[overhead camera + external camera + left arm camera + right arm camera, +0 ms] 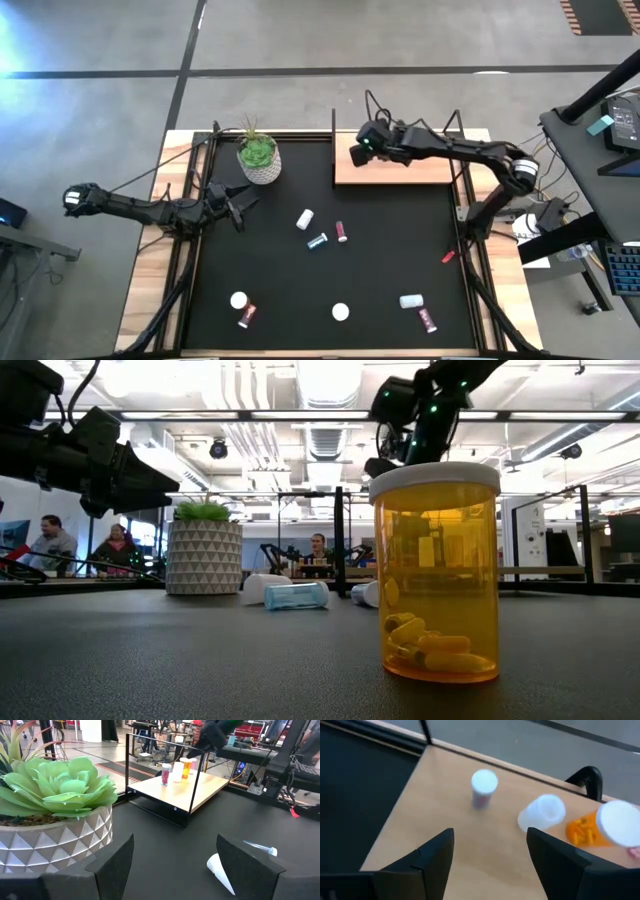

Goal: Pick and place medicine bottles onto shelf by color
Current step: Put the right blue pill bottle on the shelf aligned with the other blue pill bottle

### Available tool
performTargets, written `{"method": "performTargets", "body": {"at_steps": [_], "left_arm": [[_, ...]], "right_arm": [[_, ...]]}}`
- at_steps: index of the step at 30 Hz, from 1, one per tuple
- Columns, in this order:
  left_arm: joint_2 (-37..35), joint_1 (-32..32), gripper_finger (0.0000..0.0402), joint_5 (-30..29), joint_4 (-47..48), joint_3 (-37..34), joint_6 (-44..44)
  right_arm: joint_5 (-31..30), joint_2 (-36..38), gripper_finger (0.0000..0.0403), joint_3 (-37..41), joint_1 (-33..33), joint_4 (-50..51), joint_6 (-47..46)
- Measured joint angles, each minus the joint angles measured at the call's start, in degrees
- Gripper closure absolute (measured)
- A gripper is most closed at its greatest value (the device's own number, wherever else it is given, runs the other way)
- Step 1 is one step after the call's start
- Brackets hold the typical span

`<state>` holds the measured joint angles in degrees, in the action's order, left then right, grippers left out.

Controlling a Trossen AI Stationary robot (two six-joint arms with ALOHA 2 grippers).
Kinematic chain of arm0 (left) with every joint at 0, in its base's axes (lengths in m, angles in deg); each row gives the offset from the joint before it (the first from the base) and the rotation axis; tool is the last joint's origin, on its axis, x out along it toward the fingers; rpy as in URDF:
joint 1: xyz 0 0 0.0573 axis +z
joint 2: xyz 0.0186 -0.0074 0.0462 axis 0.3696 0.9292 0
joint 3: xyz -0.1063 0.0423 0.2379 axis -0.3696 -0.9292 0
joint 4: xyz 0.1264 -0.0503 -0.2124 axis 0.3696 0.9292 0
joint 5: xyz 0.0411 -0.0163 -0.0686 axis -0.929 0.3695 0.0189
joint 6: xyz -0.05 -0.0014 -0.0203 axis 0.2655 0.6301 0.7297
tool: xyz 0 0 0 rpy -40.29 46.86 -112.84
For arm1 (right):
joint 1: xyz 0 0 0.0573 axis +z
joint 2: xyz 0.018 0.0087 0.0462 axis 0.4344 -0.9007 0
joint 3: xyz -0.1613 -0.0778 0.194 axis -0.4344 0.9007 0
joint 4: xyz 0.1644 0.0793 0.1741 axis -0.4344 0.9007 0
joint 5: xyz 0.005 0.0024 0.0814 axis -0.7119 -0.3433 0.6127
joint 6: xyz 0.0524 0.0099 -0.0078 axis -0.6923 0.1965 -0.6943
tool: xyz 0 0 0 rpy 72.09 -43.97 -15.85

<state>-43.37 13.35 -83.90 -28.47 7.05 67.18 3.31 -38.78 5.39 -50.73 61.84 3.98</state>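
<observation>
On the shelf [400, 168], right gripper [357, 155] hides bottles.

mat centre [330, 275]: bottles lying there | obstacles: plant pot [259, 160], shelf posts [334, 150]

You have a black mat [380, 270] on the table, wood shelf [420, 170] at its far edge, right of the plant pot [259, 158]. On the shelf, at the end nearest the pot: a pink bottle [166, 773], a white bottle [177, 771] and an orange bottle [186, 768], all upright, close together. On the mat, nearer than the pot: a white bottle on its side [305, 219], a blue one [317, 241], a pink one [342, 232]; more bottles near the front edge, including an upright orange bottle [436, 572].
</observation>
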Motion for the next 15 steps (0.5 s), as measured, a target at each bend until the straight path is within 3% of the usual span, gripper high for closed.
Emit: {"method": "performTargets", "body": {"at_steps": [8, 15], "left_arm": [[0.0, 0.0, 0.0132, 0.0, 0.0, 0.0, 0.0], [0.0, 0.0, 0.0132, 0.0, 0.0, 0.0, 0.0]], "right_arm": [[-0.4, 11.0, 0.0161, 12.8, 6.2, -8.0, 0.0], [-4.9, 19.4, 0.0161, 23.2, 12.0, -13.7, 0.7]]}}
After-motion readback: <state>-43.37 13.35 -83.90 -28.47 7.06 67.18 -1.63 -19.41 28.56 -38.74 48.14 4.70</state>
